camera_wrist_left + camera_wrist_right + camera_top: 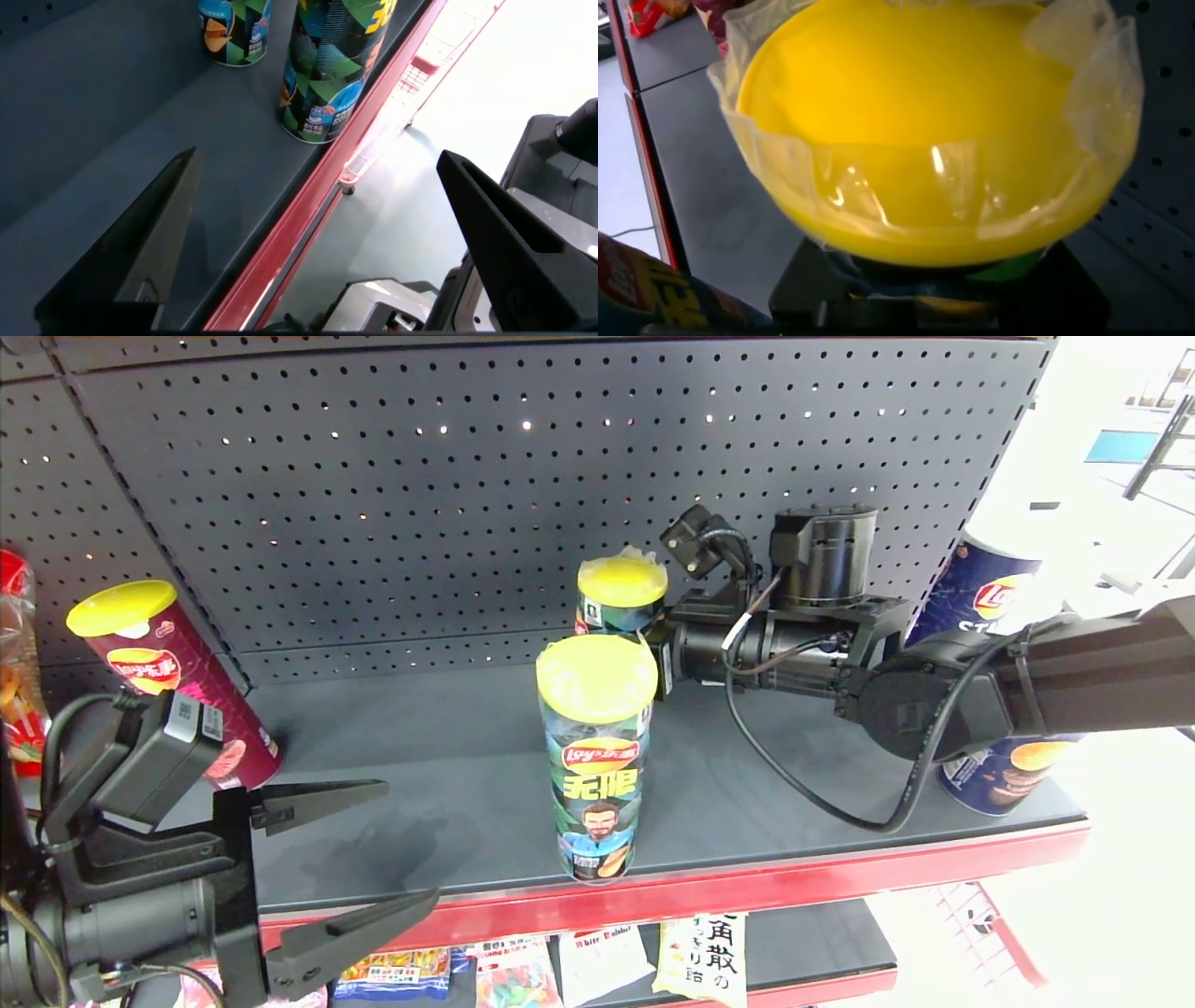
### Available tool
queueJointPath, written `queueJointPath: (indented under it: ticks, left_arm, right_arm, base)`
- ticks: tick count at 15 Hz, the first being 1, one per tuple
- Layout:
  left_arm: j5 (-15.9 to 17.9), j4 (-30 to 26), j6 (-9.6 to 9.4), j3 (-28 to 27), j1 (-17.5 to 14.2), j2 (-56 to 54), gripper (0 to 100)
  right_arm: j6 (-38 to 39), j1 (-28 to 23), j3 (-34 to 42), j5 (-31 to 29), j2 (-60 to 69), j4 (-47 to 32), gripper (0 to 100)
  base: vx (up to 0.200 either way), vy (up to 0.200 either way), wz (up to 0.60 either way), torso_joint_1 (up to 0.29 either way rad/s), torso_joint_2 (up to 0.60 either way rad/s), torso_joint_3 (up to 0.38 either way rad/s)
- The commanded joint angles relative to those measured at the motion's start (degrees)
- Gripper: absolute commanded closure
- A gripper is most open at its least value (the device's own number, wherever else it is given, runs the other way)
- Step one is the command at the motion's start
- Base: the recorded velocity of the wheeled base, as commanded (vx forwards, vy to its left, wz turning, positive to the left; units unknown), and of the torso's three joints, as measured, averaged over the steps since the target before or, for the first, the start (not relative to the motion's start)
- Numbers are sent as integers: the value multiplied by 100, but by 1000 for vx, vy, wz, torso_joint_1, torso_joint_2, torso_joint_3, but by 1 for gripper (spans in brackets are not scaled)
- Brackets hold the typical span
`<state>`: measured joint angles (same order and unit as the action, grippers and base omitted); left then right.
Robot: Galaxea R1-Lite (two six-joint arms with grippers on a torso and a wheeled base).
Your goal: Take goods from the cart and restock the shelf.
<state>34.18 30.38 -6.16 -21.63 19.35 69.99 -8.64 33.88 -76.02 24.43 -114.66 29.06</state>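
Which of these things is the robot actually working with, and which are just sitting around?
Job in hand: rear green can, in the right gripper; front green can; shelf; open left gripper.
Just there: maroon can; blue cans; snack packets below.

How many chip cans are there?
5: maroon can tilted at left, green can at the front edge, second green can behind it at the right gripper, two blue cans far right.

Head overlooks shelf (pixel 448 756); wrists close, same shelf.
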Motion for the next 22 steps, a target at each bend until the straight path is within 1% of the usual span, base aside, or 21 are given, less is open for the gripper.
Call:
queueJointPath:
  ticks: [1,4,5,9,10,13,14,16,17,18,19,20,22]
  left_arm:
    - [1,3,0,1,-1,15,0]
    - [1,-6,0,1,-1,15,0]
    - [1,3,0,1,8,24,0]
    - [1,-6,0,9,8,33,0]
    - [-8,-6,-8,9,8,41,0]
    - [-61,-6,-17,-8,8,147,0]
    - [-245,21,-35,-17,8,296,0]
    - [-307,47,-61,-87,8,551,0]
    - [-307,47,-114,-158,17,683,0]
    - [-307,47,-246,-210,17,850,0]
    - [-307,47,-360,-254,25,929,0]
    - [-307,47,-421,-263,69,947,0]
    - [-324,47,-421,-254,131,947,0]
  right_arm:
    - [3,5,43,-8,41,-23,100]
    - [3,14,123,-26,93,-23,100]
    - [-15,40,123,-35,93,-23,0]
    - [12,93,167,-44,190,-23,0]
    - [12,93,307,-52,348,-32,0]
    - [29,84,984,-167,876,-23,0]
    - [82,84,1406,-184,1192,-15,0]
    - [144,31,1924,-395,1614,-6,0]
    - [144,-48,2153,-465,1781,-6,0]
    - [144,-153,2293,-465,1834,3,0]
    - [135,-241,2346,-474,1816,12,0]
    - [144,-329,2346,-474,1790,12,0]
    - [144,-417,2381,-509,1825,12,0]
  base:
    - [0,0,0,0,0,0]
    - [0,0,0,0,0,0]
    - [0,0,0,0,0,0]
    - [0,0,0,0,0,0]
    - [0,0,0,0,0,0]
    - [0,0,0,0,0,0]
    - [0,0,0,0,0,0]
    - [0,0,0,0,0,0]
    - [0,0,0,0,0,0]
    - [0,0,0,0,0,0]
    - [0,0,0,0,0,0]
    - [0,0,0,0,0,0]
    - [0,0,0,0,0,0]
